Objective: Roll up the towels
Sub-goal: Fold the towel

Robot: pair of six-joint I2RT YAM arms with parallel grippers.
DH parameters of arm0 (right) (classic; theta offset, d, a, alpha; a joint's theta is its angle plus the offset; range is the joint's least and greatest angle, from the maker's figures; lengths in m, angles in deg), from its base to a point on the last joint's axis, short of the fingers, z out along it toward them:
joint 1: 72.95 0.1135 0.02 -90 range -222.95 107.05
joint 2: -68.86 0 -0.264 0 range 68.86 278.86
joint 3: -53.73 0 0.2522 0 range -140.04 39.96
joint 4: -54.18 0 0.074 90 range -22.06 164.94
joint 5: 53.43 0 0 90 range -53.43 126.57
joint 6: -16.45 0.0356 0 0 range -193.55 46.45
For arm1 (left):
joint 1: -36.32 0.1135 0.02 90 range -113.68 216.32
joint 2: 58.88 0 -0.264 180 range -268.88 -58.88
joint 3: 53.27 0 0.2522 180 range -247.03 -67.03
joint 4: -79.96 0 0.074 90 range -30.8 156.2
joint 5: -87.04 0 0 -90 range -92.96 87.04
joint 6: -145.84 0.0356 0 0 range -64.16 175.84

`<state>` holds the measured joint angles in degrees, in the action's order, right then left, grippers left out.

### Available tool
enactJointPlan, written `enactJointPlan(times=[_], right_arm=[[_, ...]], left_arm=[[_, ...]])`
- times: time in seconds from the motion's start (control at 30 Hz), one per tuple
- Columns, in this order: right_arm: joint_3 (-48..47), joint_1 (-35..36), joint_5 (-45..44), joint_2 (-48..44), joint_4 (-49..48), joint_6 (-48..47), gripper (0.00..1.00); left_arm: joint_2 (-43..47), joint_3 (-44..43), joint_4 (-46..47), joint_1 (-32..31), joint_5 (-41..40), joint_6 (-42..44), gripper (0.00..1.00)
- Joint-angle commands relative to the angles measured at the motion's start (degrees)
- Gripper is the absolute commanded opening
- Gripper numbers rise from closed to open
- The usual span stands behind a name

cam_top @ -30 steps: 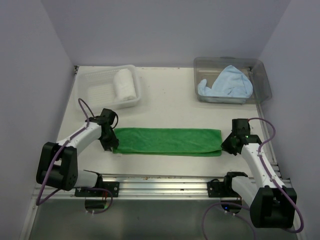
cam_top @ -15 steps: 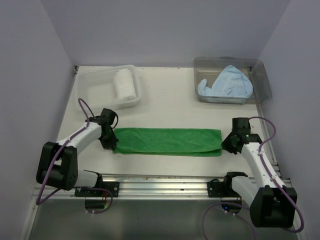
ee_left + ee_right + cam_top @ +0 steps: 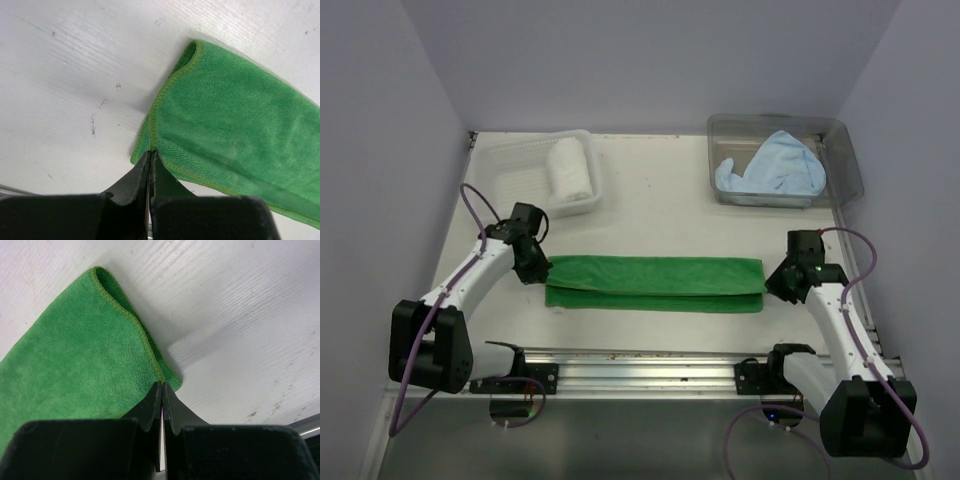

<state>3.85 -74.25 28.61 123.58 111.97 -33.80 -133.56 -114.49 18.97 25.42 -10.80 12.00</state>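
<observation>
The green towel (image 3: 655,282) lies as a long folded strip across the middle of the table. My left gripper (image 3: 532,268) is shut on the hem at its left end; in the left wrist view the gripper (image 3: 151,151) pinches the edge of the green towel (image 3: 225,130). My right gripper (image 3: 772,283) is shut on the hem at the right end, and in the right wrist view the gripper (image 3: 162,385) nips the green towel (image 3: 75,360). A rolled white towel (image 3: 567,170) sits in the lattice basket. The light blue towel (image 3: 770,170) lies crumpled in the clear tub.
The white lattice basket (image 3: 510,180) stands at the back left and the clear plastic tub (image 3: 845,150) at the back right. A metal rail (image 3: 640,360) runs along the near edge between the arm bases. Purple walls close in both sides.
My left gripper closed on the towel's left hem and the left arm swung slightly back and left, shifting the upper layer. The right gripper stayed shut on the right end.
</observation>
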Motion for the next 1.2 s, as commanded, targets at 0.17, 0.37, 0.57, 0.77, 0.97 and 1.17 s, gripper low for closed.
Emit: enactJointPlan(times=[0.17, 0.37, 0.57, 0.77, 0.97, 1.17], right_arm=[[-2.21, -0.28, 1.37, -4.17, 4.48, 0.15, 0.0], [0.87, -0.11, 3.75, -5.5, 4.66, 3.05, 0.0], [4.82, -0.02, 6.2, -3.83, 5.45, 4.64, 0.0], [8.61, -0.02, 7.44, -6.03, 4.92, 4.03, 0.39], [5.89, -0.1, 5.6, -6.47, 4.31, 4.29, 0.55], [0.7, -0.1, 3.31, -2.26, 1.15, 1.92, 0.45]], left_arm=[[2.52, -0.53, -2.61, 3.95, -0.51, 2.35, 0.0], [2.78, 3.33, -1.82, 4.83, 0.8, 2.88, 0.0], [1.73, 3.69, -1.21, 4.74, 1.24, 2.7, 0.0], [0.85, 3.6, -1.12, 4.83, 1.07, 2.17, 0.06], [2.34, 2.38, -0.41, 5.01, 2.47, 2.96, 0.4], [3.13, -2.37, 2.74, 3.44, 6.86, 6.3, 0.38]])
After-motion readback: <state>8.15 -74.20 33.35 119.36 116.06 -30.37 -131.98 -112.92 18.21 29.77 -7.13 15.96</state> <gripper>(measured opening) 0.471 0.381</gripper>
